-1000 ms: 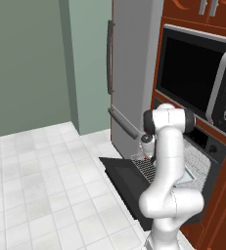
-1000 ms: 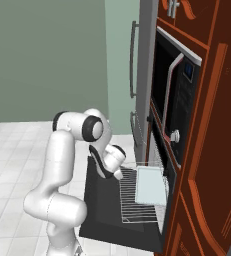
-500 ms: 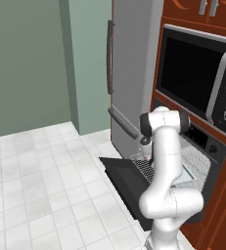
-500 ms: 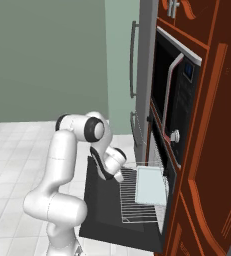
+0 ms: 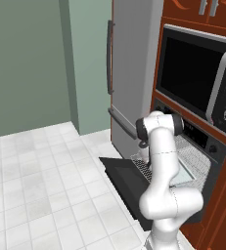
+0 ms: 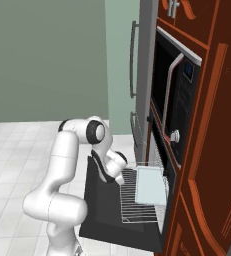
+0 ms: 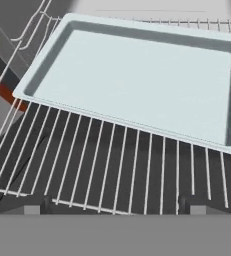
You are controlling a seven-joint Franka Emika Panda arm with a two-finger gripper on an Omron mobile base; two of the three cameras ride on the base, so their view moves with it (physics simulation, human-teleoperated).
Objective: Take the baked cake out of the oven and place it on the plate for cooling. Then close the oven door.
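The oven stands with the oven door folded down flat. Its wire rack is slid out over the door. A pale rectangular tray lies on the rack, and its inside looks bare. My gripper hovers just above the rack's front edge, pointing at the tray, open with nothing between its fingertips. The baked cake and the plate are out of view.
A silver-trimmed microwave sits above the oven in red-brown cabinetry. A tall grey fridge stands left of it. White tiled floor spreads out to the left of the open door.
My hand has sunk a little and edged closer to the rack and tray. The jaws stay wide and the door, rack and tray have not moved.
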